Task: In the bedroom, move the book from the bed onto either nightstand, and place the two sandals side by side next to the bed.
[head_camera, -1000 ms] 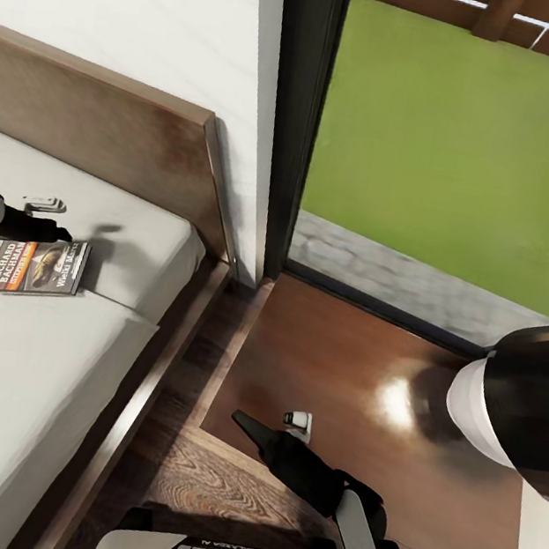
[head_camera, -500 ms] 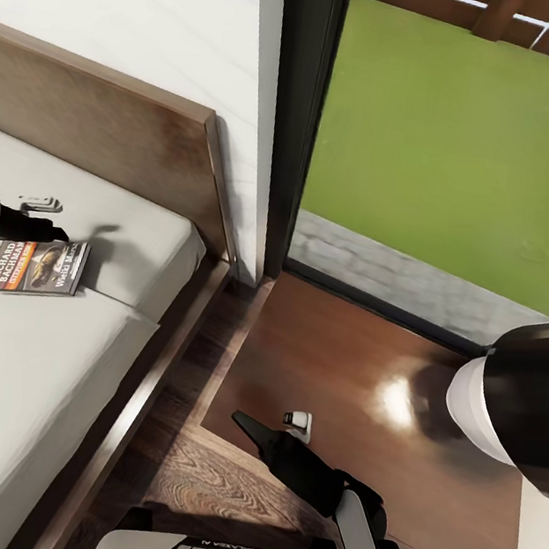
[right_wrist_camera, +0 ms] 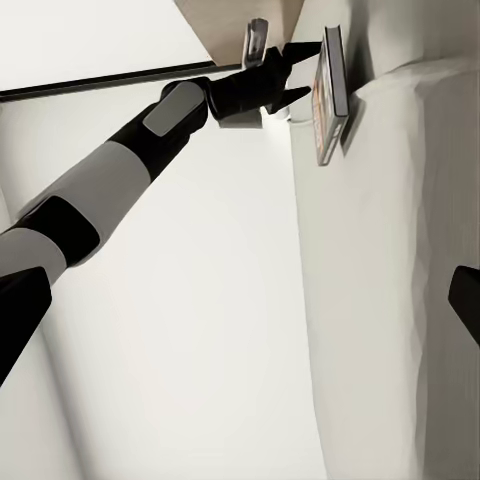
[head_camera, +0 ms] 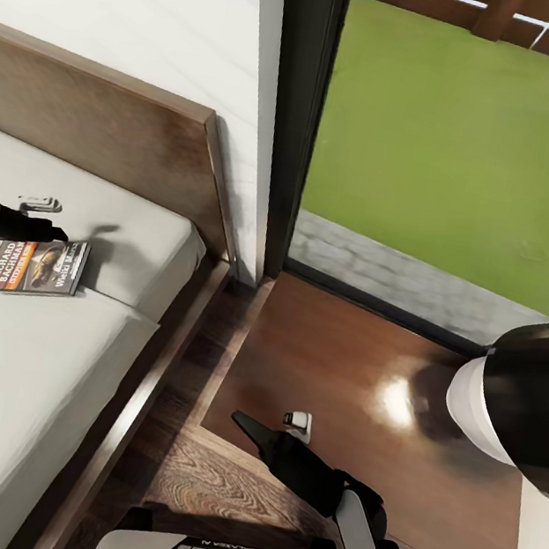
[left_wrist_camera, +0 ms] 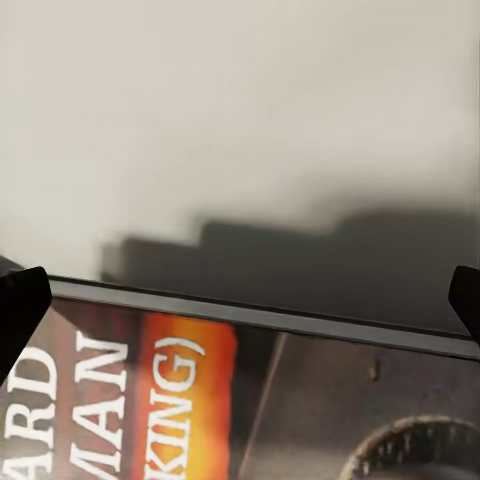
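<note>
The book (head_camera: 35, 266) lies flat on the bed's grey mattress (head_camera: 14, 392) near the headboard; its dark cover has an orange band and white lettering. My left gripper (head_camera: 49, 231) is open at the book's headboard-side edge, one black fingertip (left_wrist_camera: 16, 310) at each side of the left wrist view over the cover (left_wrist_camera: 180, 400). The right wrist view shows that gripper (right_wrist_camera: 297, 72) with spread fingers beside the book (right_wrist_camera: 328, 95). My right gripper (head_camera: 251, 427) hangs open and empty at the near edge of the nightstand (head_camera: 366, 370). The sandals are out of view.
The small white gadget (head_camera: 41, 203) just behind the left gripper is its wrist camera. The other small white object (head_camera: 297, 421), by the right gripper, is that arm's wrist camera. A wood-floor gap (head_camera: 189, 385) separates bed frame and nightstand. A tall window (head_camera: 457, 144) stands behind.
The left gripper has drawn back very slightly to the left along the book's edge. The book, the nightstand and the right arm stay as they were.
</note>
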### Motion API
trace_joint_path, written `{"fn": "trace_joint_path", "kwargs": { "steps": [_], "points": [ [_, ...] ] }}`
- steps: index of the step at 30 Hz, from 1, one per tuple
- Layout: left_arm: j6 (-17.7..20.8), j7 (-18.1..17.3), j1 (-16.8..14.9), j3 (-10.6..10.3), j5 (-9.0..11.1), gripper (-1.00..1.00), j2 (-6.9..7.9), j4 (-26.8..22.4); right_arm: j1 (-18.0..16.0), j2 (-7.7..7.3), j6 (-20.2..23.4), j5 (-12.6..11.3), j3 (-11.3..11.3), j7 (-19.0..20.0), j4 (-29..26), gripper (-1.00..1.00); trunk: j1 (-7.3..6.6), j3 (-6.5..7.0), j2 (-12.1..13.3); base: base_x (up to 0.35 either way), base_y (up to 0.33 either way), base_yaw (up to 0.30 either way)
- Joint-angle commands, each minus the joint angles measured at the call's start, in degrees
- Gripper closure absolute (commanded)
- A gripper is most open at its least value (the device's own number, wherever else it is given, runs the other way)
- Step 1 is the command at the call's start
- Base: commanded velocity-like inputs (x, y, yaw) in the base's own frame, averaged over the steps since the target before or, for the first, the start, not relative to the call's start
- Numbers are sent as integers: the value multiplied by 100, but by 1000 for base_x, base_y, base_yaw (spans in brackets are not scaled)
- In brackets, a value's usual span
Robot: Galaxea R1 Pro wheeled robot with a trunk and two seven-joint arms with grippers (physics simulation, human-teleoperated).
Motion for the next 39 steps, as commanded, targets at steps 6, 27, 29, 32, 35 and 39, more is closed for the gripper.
{"fn": "trace_joint_path", "kwargs": {
  "steps": [6, 27, 29, 32, 35, 39],
  "points": [
    [14, -43, -4, 45, -61, -100, 0, -10, -2, -2, 38, -31, 0, -2, 1, -100, 0, -3, -1, -34, 0, 0],
    [13, -43, -4, 39, -61, -100, -6, -9, -2, -4, 32, 6, 0, 6, 1, -100, 0, -3, -1, -32, 0, 0],
    [13, -43, -4, 38, -61, -100, -7, -9, -2, -4, 32, 6, 0, 6, 1, -100, 0, -3, -1, -2, 0, 0],
    [12, -43, -4, 43, -61, -100, -8, -10, -2, -4, 32, 2, 0, 5, 1, -100, 0, -3, -1, 0, 0, 0],
    [12, -43, -4, 45, -61, -100, -8, -10, -2, -4, 34, -7, 0, 2, 1, -100, 0, -3, -1, 0, 0, 0],
    [12, -43, -4, 45, -61, -100, -8, -10, -2, -7, 33, -23, 0, 5, 1, -100, 0, -3, -1, 0, 0, 0]
  ]
}}
